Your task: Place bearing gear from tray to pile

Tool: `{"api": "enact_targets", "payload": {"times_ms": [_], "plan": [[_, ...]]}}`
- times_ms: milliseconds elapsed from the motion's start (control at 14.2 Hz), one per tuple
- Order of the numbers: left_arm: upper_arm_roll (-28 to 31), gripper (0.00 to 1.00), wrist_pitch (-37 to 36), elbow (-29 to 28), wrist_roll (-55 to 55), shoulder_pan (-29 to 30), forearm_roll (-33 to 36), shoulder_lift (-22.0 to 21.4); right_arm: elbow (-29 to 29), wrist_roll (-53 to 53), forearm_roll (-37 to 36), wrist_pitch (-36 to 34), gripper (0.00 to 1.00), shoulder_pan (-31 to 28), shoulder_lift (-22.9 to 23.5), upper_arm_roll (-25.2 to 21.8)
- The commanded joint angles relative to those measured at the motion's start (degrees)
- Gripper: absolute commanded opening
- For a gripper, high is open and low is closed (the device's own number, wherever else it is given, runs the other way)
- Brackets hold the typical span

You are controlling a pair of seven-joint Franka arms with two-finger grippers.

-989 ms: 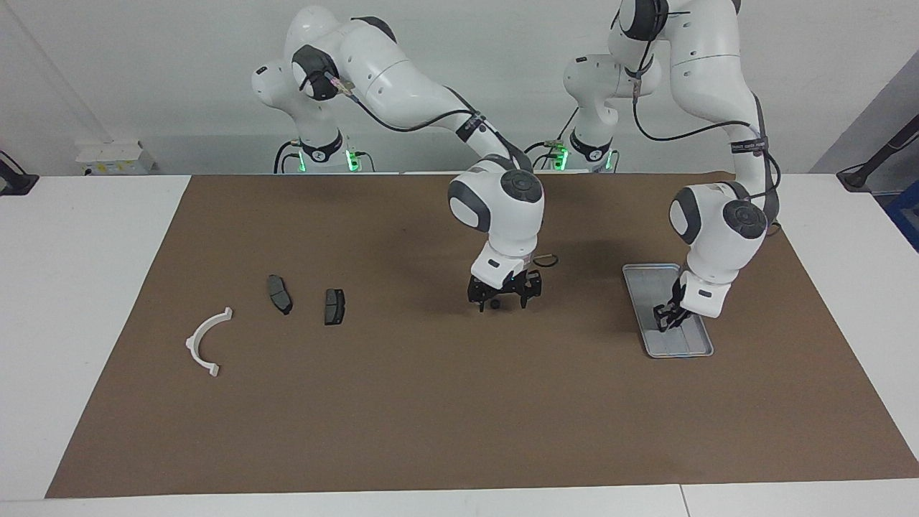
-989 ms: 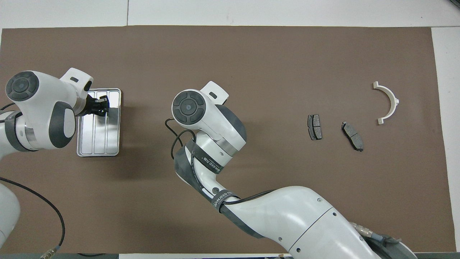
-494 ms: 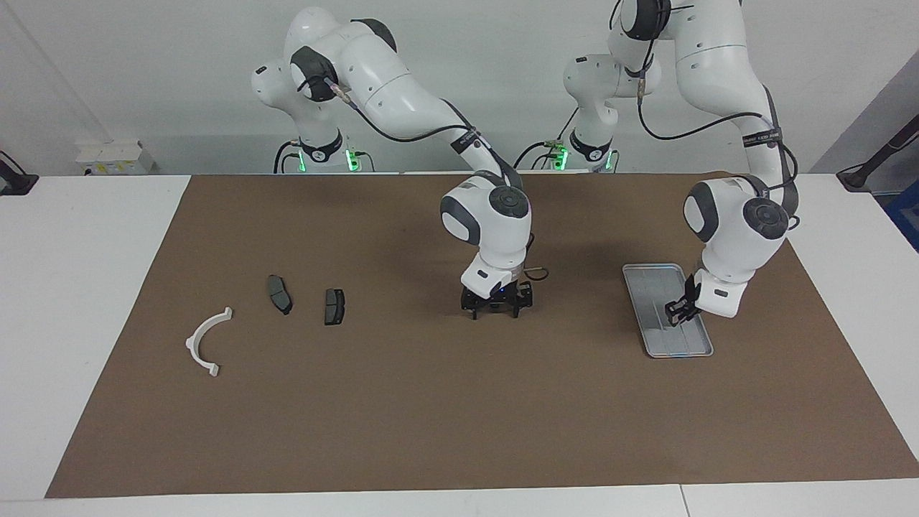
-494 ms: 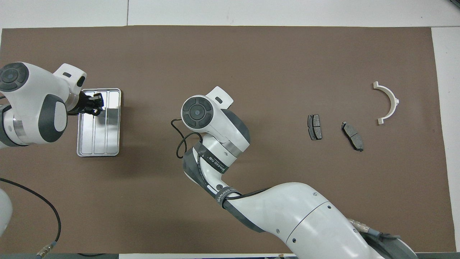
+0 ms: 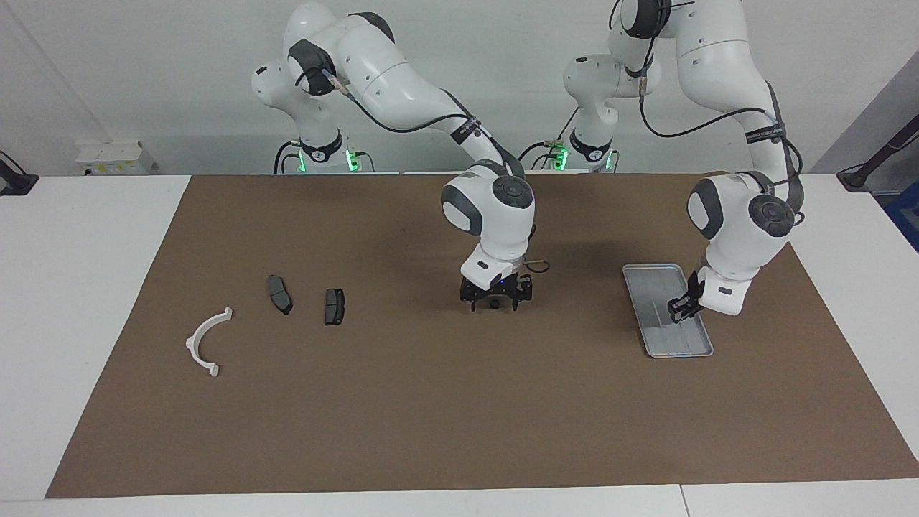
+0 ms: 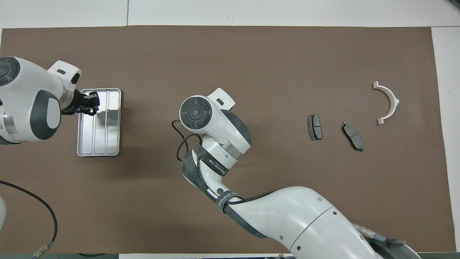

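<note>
My right gripper (image 5: 495,304) hangs just above the mat at the table's middle, open over a small dark bearing gear (image 5: 494,303); in the overhead view its own wrist hides both. The silver tray (image 5: 650,283) lies at the left arm's end and also shows in the overhead view (image 6: 107,136). My left gripper (image 5: 678,310) hovers partly closed on something over the tray (image 6: 92,103). The pile lies toward the right arm's end: a white arc (image 5: 204,343) (image 6: 388,102) and two dark pads (image 5: 279,294) (image 5: 334,306).
A brown mat (image 5: 445,416) covers most of the white table. A thin black cable loop (image 5: 537,266) hangs by my right wrist. Bare mat lies between my right gripper and the pads.
My right gripper dropped over the gear and stayed open. My left gripper lifted and drew back toward the tray's edge at the left arm's end of the table.
</note>
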Motion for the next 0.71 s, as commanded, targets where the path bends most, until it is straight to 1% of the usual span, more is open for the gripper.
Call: {"api": "enact_targets", "payload": {"times_ms": [0, 141, 353, 636], "plan": [[-0.14, 0.0, -1.52, -0.01, -1.5, 0.19, 0.36, -1.01, -1.28, 3.37, -0.51, 0.48, 0.98, 0.17, -0.4, 0.4], [-0.14, 0.0, -1.52, -0.01, -1.5, 0.19, 0.36, -1.01, -2.51, 3.81, -0.51, 1.53, 0.97, 0.44, -0.58, 0.4], [-0.14, 0.0, -1.52, -0.01, -1.5, 0.19, 0.36, -1.1, -2.78, 5.13, -0.59, 1.54, 0.97, 0.53, -0.75, 0.48], [-0.14, 0.0, -1.52, 0.08, -1.41, 0.19, 0.36, -1.1, -2.78, 5.13, -0.59, 1.72, 0.81, 0.53, -0.75, 0.48]]}}
